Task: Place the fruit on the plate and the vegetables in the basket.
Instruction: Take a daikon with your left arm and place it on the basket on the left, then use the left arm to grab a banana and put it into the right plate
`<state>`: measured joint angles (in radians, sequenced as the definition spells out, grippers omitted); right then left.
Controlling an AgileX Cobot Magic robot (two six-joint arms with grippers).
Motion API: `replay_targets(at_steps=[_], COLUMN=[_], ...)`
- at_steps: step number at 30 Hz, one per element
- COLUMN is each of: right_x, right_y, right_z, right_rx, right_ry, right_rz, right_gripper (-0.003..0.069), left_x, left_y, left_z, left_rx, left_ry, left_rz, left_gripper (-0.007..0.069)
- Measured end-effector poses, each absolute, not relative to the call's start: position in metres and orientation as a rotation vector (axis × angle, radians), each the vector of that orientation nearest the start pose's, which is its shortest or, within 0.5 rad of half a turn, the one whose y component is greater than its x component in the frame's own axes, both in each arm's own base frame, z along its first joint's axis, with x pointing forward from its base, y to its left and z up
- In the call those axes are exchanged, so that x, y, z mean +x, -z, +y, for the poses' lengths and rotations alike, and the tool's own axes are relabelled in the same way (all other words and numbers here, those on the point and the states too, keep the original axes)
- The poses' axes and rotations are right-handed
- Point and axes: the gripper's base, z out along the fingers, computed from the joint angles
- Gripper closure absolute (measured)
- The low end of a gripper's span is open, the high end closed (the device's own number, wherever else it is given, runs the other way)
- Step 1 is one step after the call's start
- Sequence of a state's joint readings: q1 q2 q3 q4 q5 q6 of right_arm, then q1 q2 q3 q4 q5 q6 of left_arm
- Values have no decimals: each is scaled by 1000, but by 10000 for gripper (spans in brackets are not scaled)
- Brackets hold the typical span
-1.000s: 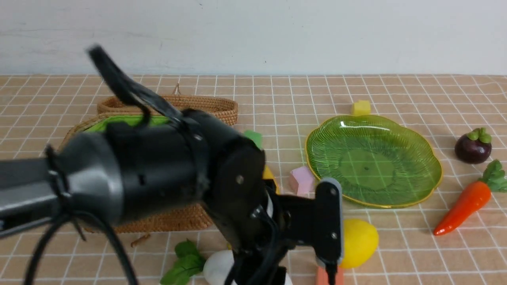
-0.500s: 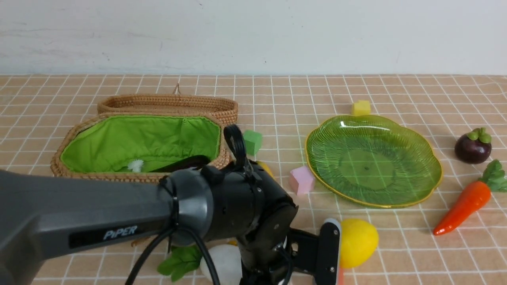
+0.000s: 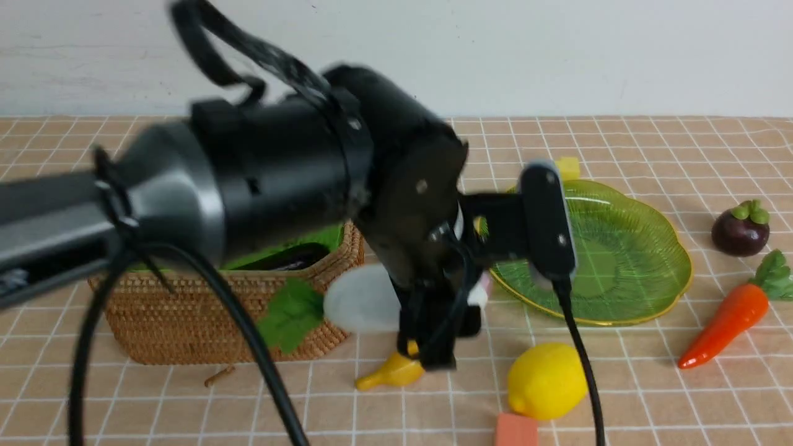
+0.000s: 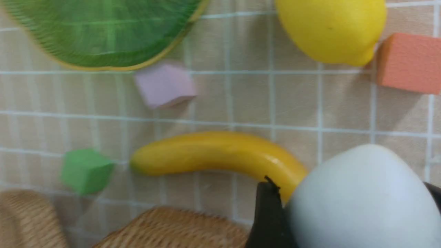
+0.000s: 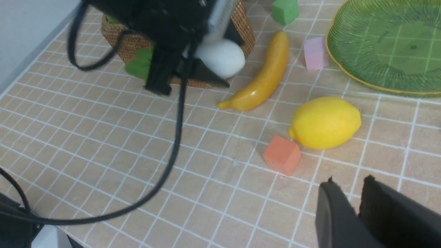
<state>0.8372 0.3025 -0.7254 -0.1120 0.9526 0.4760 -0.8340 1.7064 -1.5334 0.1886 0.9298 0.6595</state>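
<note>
My left gripper [image 3: 433, 328] is shut on the white radish [image 3: 362, 297], held in the air by the front right corner of the basket [image 3: 217, 322]; its green leaves [image 3: 291, 313] hang against the wicker. A dark eggplant [image 3: 291, 257] lies in the basket. The banana [image 3: 390, 371] rests on the table below the radish [image 4: 361, 199], and the lemon [image 3: 546, 381] sits to its right. Behind them is the green plate [image 3: 626, 248], with nothing on it. Mangosteen [image 3: 740, 229] and carrot [image 3: 725, 322] lie far right. My right gripper [image 5: 349, 181] hovers near the front edge, fingers slightly apart, holding nothing.
Small foam cubes are scattered about: an orange cube [image 5: 282, 155] by the lemon [image 5: 325, 122], a pink cube [image 5: 315, 51] beside the plate [image 5: 389, 41], a green cube [image 5: 285, 10] near the basket and a yellow cube [image 3: 567, 166] behind the plate. My left arm hides much of the basket.
My left arm dipped to the radish at the table's front, then rose with it; the radish now hangs higher and farther back, next to the basket. The right arm stays put.
</note>
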Motion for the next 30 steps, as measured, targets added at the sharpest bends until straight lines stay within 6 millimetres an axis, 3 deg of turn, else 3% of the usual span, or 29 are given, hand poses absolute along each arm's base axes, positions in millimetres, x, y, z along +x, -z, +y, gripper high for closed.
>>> replay_targets(at_steps=[4, 8, 11, 12, 14, 16, 20, 21, 23, 25, 26, 27, 30], right_x=[28, 28, 28, 28, 28, 28, 28, 28, 28, 28, 28, 28, 28], right_y=[-349, -349, -349, -349, -349, -349, -349, -349, -349, -349, -349, -349, -349], right_z=[19, 19, 19, 19, 19, 19, 19, 19, 19, 19, 19, 19, 19], right_rx=[-379, -379, -379, -379, -379, -379, -378, -378, -378, -378, -378, -378, -378], right_ry=[-704, -705, -704, -704, -704, -704, -705, -702, -701, -701, -701, -700, -700], right_rz=[2026, 2025, 2026, 2026, 2026, 2026, 2026, 2025, 2025, 2025, 2025, 2025, 2025], right_gripper=[515, 515, 515, 515, 515, 515, 513, 510, 509, 507, 507, 505, 503], left_x=[300, 344, 363, 375, 378, 378, 367, 357, 349, 329, 328, 319, 310], left_y=[-342, -328, -317, -309, -306, -306, -310, -312, -314, -315, -315, -314, -298], left_z=[-227, -189, -177, -169, -167, -165, -175, -190, -201, -232, -234, -250, -277], left_rx=[1670, 1542, 1495, 1470, 1468, 1455, 1349, 1267, 1223, 1123, 1129, 1073, 1022], left_ry=[-344, -421, -441, -453, -458, -446, -314, -186, -109, 67, 73, 140, 193], left_rz=[1864, 1945, 1958, 1970, 1975, 1998, 2077, 2122, 2147, 2227, 2224, 2287, 2417], left_gripper=[160, 160, 160, 139, 115, -7, -31, -3, 39, 176, 176, 252, 320])
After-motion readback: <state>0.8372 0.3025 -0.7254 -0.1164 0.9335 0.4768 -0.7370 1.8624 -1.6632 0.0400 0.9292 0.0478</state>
